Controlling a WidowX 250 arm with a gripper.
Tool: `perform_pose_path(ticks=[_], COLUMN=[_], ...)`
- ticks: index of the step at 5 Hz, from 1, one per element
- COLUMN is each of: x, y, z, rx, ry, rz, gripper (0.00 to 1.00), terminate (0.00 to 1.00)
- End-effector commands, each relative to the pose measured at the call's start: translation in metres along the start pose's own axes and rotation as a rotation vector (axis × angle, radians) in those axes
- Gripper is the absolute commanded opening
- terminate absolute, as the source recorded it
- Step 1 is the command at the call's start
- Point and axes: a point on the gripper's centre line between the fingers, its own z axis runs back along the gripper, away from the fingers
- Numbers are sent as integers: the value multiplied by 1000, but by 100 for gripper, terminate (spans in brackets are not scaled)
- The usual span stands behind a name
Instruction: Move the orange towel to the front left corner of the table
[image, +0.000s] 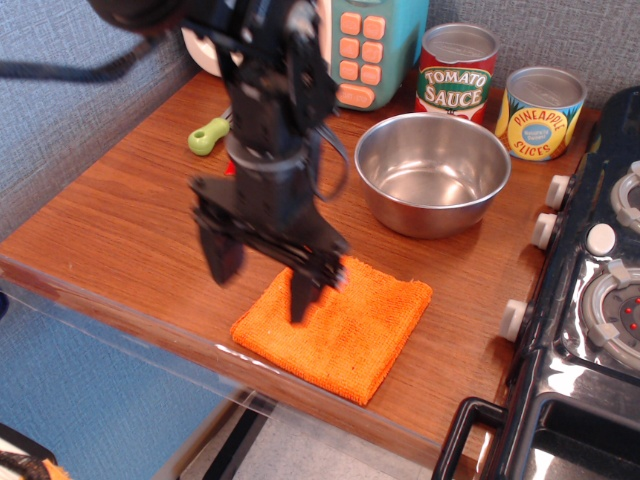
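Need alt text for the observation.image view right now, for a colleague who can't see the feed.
The open gripper hangs over the left edge of the orange towel, which lies flat near the front of the table. Behind it are a steel bowl and two cans; a toy stove sits at right.

The orange towel is a bright orange, square, folded cloth with a nubbly terry surface. It lies flat in the lower centre of the frame, turned so that its corners point roughly up, down, left and right, like a diamond. Its upper left part is hidden; the rest shows clearly, with a thick folded edge along the lower sides. It rests on the table, a brown wood-grain top that fills the middle of the frame, and sits just inside the table's clear plastic front edge, right of centre.
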Motion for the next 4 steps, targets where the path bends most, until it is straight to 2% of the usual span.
perform_pose_path(ticks=[1,2,3,4], x=[13,23,38,39], y=[-13,-12,-8,-1], z=[-15,-19,-25,-37], rx=[8,9,-12,-46], ry=[-26,-37,-51,-91], rz=[-25,2,43,66], gripper=[100,100,100,100], terminate=[0,0,0,0])
